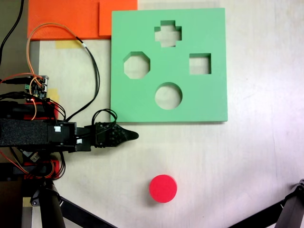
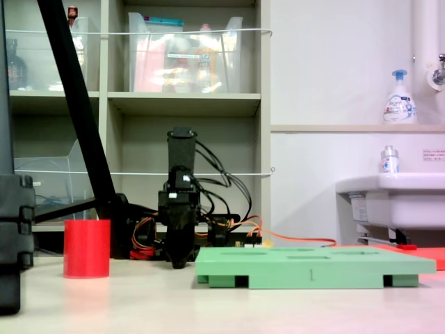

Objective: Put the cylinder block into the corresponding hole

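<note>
One red-pink cylinder block is seen standing upright on the pale table, well apart from the square green foam board; in the second exterior view it stands at the second exterior view's left, with the board lying flat to the right. Four cutouts are counted in the board in the first exterior view: a cross-shaped one, an octagonal one, a square one and the circular hole, which is nearest the board's lower edge. All four are seen empty, the table showing through them.

The single black gripper is shown between block and board, just below the board's lower left corner in the first exterior view and touching neither. Its jaws are drawn together to one narrow tip with nothing between them. In the second exterior view the gripper points down, with its tip close to the table, just beside the board's left end.

Orange and black wires are looped beside the arm at the first exterior view's left, and an orange foam sheet lies against the board's upper left corner. Two dark tripod legs are seen at the bottom corners. Behind, a shelf unit with clear bins, a white basin and two pump bottles are visible
</note>
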`<state>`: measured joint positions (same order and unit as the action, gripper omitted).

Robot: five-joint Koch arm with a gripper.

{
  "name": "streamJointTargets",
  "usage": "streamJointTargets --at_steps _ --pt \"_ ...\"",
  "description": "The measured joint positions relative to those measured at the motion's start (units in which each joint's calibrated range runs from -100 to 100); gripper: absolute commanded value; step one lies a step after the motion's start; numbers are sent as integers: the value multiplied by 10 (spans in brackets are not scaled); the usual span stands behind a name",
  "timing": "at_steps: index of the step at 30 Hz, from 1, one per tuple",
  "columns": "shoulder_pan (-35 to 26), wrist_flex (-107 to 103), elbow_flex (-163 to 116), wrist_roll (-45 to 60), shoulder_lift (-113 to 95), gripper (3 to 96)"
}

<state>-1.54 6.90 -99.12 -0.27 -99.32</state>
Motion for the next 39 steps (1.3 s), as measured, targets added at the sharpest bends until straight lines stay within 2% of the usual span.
streamJointTargets --at_steps 24,29,32,35,39 --pt "0 0 0 0 0 483" --pt "2 2 0 -9 0 518" --pt "6 56 -1 -97 0 518" --pt "8 202 -1 -232 0 519" --pt "10 377 -1 -341 0 535"
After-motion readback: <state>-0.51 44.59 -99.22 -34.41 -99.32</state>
